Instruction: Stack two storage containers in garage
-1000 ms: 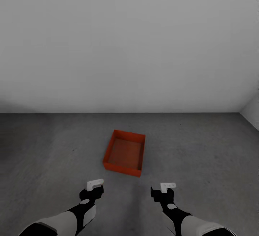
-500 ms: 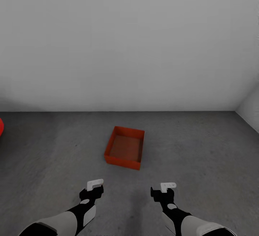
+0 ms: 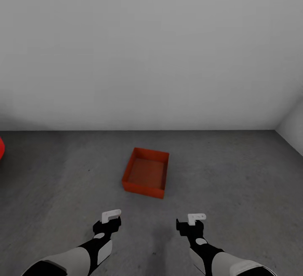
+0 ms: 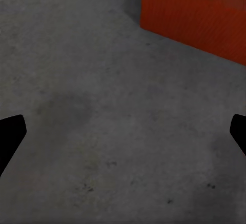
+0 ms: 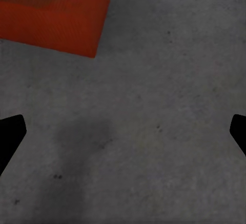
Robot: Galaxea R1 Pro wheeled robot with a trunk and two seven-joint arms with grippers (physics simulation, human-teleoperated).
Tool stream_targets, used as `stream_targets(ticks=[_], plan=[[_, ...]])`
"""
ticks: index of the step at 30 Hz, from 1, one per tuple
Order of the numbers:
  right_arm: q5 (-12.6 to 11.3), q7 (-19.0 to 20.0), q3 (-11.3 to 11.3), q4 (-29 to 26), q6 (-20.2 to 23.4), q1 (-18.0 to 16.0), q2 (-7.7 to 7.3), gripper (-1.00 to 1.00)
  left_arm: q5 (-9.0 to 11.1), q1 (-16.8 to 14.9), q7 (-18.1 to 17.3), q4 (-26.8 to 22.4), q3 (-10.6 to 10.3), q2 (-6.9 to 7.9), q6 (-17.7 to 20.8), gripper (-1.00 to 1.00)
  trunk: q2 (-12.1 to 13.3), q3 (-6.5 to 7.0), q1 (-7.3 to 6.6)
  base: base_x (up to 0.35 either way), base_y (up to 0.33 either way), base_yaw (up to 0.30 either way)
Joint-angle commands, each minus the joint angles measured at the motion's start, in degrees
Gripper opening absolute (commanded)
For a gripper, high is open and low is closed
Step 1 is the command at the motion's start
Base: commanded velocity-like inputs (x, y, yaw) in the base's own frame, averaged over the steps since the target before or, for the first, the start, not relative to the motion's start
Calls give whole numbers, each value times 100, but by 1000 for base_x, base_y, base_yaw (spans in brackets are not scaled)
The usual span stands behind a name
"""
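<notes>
One orange-red storage container [image 3: 145, 173] is sitting open-topped on the grey concrete floor [image 3: 235, 171], ahead of both grippers and between their lines, well apart from each. Left gripper [image 3: 110, 219] and right gripper [image 3: 190, 221] are hovering over bare floor, empty. In the wrist views the fingertips are sitting spread wide apart. A pale wall [image 3: 151, 49] is standing behind; a red edge [image 3: 1, 147] is showing far left.

No text, label, brand, number or sign can be read anywhere in these pictures. The walls of the orange-red bin [image 3: 145, 173] are plain, the grey concrete floor [image 3: 235, 171] bears only faint specks, and the pale wall [image 3: 151, 49] behind is bare.
</notes>
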Motion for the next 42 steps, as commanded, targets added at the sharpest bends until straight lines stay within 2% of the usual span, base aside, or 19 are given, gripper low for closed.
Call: stream_targets(ticks=[1,12,14,17,18,20,22,27,42], plan=[[-59,-12,50,6,-20,-4,3,100,38,-3,22,4,-49,-2,-15,100,-3,-4,0,0,0,0],[-71,-15,50,6,-15,-4,-3,100,76,-3,12,19,-49,23,-12,100,-3,-4,0,0,0,0],[-63,-18,50,6,-10,-4,-21,100,82,-3,-18,20,-49,99,-7,100,-3,-4,0,0,0,0],[-52,-14,55,8,-6,-5,-46,100,80,-3,-59,21,-49,298,6,100,-3,-4,0,0,0,0],[-51,-11,57,19,1,-23,-55,100,102,-8,-116,21,-47,471,25,100,-3,-4,0,0,0,0],[-56,-4,58,30,16,-9,-62,100,254,-7,-217,27,-43,637,68,100,-3,-4,0,0,0,0],[-53,-2,62,36,26,-2,-63,100,386,-3,-258,29,-43,709,95,100,-3,-4,0,0,0,0],[-28,4,67,39,74,3,-71,100,550,49,-272,31,-45,785,134,100,-3,-4,0,0,0,0],[2,-2,101,100,111,5,-67,100,623,131,-255,32,-42,921,691,100,-3,-4,0,0,0,0]])
